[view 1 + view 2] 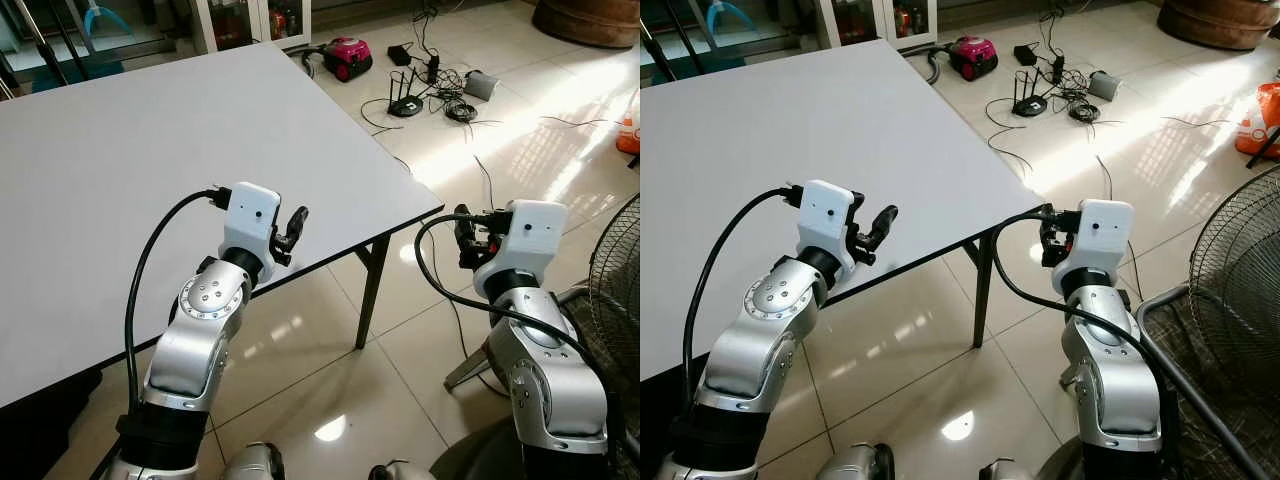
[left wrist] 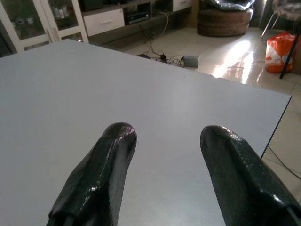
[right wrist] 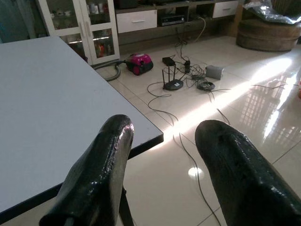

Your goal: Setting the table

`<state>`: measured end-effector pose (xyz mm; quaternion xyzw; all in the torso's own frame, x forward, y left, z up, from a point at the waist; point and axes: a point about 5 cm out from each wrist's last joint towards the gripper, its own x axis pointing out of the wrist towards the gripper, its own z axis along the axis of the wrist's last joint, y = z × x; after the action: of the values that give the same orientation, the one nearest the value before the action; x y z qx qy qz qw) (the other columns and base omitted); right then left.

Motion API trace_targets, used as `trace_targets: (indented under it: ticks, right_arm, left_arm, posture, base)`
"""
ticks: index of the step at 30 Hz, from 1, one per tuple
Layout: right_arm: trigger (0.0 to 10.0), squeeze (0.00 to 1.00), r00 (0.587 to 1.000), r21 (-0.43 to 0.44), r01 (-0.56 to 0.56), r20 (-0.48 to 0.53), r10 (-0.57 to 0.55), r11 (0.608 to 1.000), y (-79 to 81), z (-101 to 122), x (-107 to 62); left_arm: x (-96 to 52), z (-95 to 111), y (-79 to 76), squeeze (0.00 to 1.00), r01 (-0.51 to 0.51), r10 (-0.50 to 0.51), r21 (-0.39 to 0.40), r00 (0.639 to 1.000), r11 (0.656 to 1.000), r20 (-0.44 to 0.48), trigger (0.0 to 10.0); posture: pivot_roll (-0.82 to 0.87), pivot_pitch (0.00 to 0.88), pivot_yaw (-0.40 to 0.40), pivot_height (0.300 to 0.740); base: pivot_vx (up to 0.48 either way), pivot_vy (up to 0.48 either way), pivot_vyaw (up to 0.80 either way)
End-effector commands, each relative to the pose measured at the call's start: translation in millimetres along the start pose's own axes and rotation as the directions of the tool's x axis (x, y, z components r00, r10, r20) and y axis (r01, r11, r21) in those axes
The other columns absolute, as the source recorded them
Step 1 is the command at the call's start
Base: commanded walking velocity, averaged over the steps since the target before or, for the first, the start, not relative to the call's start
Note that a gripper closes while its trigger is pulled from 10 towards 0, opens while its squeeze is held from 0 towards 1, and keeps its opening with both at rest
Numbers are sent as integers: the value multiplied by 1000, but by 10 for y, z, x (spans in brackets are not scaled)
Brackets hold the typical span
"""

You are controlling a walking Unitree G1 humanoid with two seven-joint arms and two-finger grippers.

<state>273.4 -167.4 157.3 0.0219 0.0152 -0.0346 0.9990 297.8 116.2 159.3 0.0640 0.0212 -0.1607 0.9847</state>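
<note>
Over the near edge of the white counter point(image 1: 150, 170): the left hand point(image 1: 293, 228) raised, fingers point(image 2: 101, 174) apart and gripping nothing, pointed across the bare top. Off the counter's corner, above the tiled floor point(image 1: 330, 370): the right hand point(image 3: 162, 169) at about the same height, also open and without load, fingers point(image 3: 94, 169) spread, aimed past the counter edge toward the room. No tableware to be found on the counter surface, only plain white up to the far side. Beyond the far corner, on the floor: a pink vacuum cleaner point(image 1: 346, 56) with its hose, and near it a black router point(image 1: 405, 100) among loose cables point(image 1: 455, 105) and a small grey box point(image 1: 481, 85). Further back, against the wall: a white cabinet point(image 3: 80, 23) with glass doors and a low drawer unit point(image 3: 136, 20). At the right border, just beside the right arm: part of a wire fan guard point(image 1: 1230, 290). Bright sun patch on the tiles between the cables and the fan.
</note>
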Motion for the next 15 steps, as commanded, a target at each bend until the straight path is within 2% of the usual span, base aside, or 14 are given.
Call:
trace_targets:
  ticks: [1,2,5,10,14,15]
  right_arm:
    - [10000,0,987,-5,49,-156,-49,999,27,-226,-361]
    - [10000,0,990,-11,46,-133,-47,999,33,-169,-247]
    - [10000,0,994,-10,42,-100,-43,999,52,-60,-71]
    - [10000,0,995,-16,44,-93,-45,999,51,-38,-52]
    - [10000,0,994,-26,52,-96,-54,998,57,-8,-103]
    - [10000,0,995,-35,46,-91,-49,998,65,12,-99]
  left_arm:
    - [-317,-215,236,0,-182,183,23,971,983,-153,10000]
    - [-290,-183,305,0,-216,221,46,965,975,-139,10000]
    - [-254,-119,419,0,-265,274,82,955,961,-118,10000]
    - [-219,-72,405,0,-249,258,88,960,964,-109,10000]
    - [-209,-64,340,0,-229,233,48,967,972,-108,10000]
    - [-209,-67,323,318,-223,225,34,968,974,-110,10000]
  posture:
    - [-15,49,56,740]
    - [-3,49,7,740]
    - [-3,50,4,740]
    - [-16,63,22,740]
    - [-41,63,21,740]
    - [-40,68,24,740]
  base:
    - [0,0,0]
    - [0,0,0]
    - [0,0,0]
    - [0,0,0]
    - [0,0,0]
    - [0,0,0]
